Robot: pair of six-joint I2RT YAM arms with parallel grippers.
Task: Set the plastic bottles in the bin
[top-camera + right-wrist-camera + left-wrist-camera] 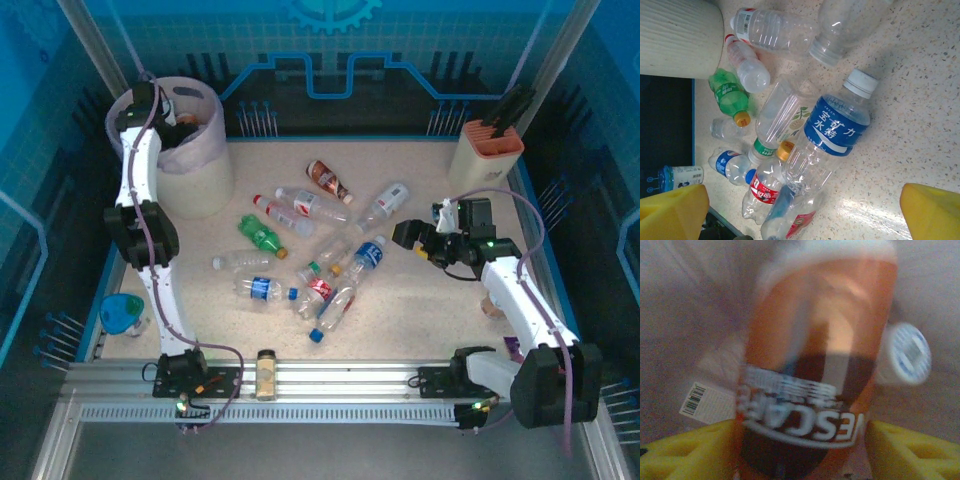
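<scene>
A red-brown bottle (pixel 810 365) with a white-lettered label hangs blurred between the yellow fingers (pixel 685 452) of my left gripper (pixel 800 450), which is open over the bin (pixel 195 185); a thin gap shows at its right side. Below it lie the bin's pale bag, a white-capped bottle (pixel 905 354) and a barcode label. Several plastic bottles lie heaped mid-table, among them a green one (pixel 262 236), a red-brown one (pixel 328 181) and a blue-labelled one (pixel 832 132). My right gripper (pixel 410 235) hovers open just right of the heap, with nothing between its fingers (pixel 930 212).
A beige box with an orange top (pixel 487 150) stands at the back right. A small amber jar (pixel 266 372) sits on the front rail. A blue object (pixel 122 312) lies at the left edge. Bare table lies right of the heap.
</scene>
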